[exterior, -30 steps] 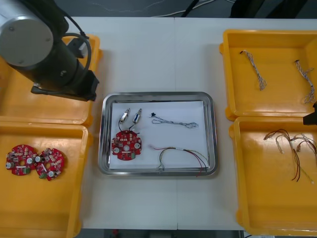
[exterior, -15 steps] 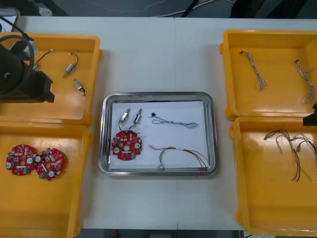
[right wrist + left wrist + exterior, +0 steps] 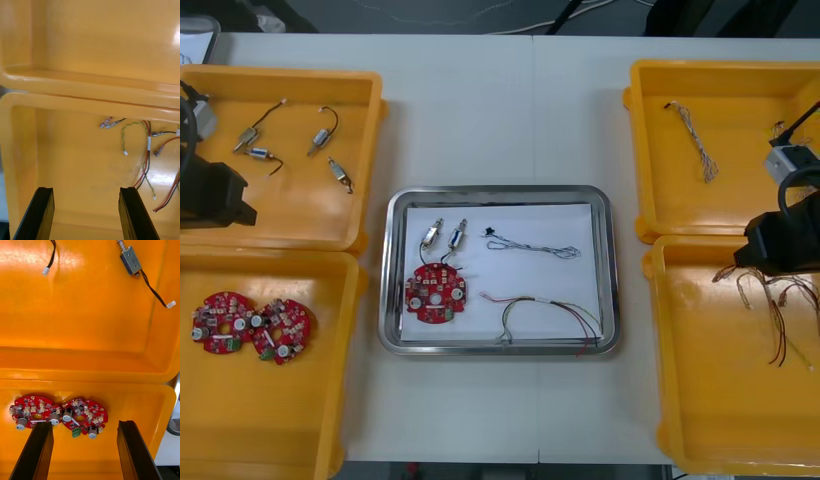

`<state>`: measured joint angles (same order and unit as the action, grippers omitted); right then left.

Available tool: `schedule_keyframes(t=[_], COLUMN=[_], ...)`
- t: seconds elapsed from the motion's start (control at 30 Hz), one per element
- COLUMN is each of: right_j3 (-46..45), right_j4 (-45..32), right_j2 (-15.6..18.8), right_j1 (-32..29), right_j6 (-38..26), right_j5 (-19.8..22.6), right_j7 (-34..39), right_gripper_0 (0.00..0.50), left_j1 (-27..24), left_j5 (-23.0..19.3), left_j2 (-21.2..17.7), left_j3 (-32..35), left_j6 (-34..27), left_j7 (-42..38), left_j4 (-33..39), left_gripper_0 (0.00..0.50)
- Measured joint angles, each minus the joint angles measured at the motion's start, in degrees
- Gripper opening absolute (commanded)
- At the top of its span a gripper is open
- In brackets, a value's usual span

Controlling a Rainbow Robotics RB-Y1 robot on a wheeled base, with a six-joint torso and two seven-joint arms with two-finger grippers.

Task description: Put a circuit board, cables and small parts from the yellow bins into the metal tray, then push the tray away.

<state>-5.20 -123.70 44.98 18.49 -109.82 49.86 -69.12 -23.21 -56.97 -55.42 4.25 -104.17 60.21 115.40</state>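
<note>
Black, boxy wrists on left arm (image 3: 210, 195) and right arm (image 3: 780, 240); pale grey block (image 3: 788, 160) and looped black cable (image 3: 786, 185) on the right; flat matte-black, square-tipped fingers (image 3: 37, 450) on left gripper (image 3: 85, 423) and right gripper (image 3: 86, 189)

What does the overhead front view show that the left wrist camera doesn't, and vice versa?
The front view adds the shiny metal tray holding one round red circuit board, two small metal parts, a twisted blue and white cable and a red and yellow cable, plus the right-hand yellow bins and the right arm over them. The left wrist view adds the left gripper's black fingers, apart, and a green connector. Both share two more red boards side by side in the near left yellow bin and wired metal parts in the far left bin.
</note>
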Motion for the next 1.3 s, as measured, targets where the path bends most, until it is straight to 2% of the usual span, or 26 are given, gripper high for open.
schedule_keyframes(t=[0.53, 0.67, 0.97, 1.3], right_j3=[15.42, 18.58, 28.39, 41.88], right_j4=[-0.2, -1.96, -7.81, -8.87], right_j2=[1.14, 1.17, 1.23, 0.41], right_j1=[10.4, 11.63, 13.85, 20.36], right_j6=[0.0, 0.0, 2.67, 5.15], right_j5=[8.82, 9.11, 5.79, -0.62], right_j7=[-0.7, -0.9, -5.43, -6.69], right_gripper_0=[0.5, 0.5, 0.5, 0.5], left_j1=[2.87, 2.88, 2.89, 2.9], left_j5=[0.9, 0.89, 0.89, 0.9], left_j2=[-0.72, -0.72, -0.72, -0.73], left_j3=[1.2, 1.23, 1.5, 1.5], left_j6=[2.68, 2.68, 2.68, 2.68], left_j7=[0.04, 0.05, 0.07, 0.15], left_j4=[1.06, 1.13, 1.16, 1.17], left_gripper_0=[0.5, 0.5, 0.5, 0.5])
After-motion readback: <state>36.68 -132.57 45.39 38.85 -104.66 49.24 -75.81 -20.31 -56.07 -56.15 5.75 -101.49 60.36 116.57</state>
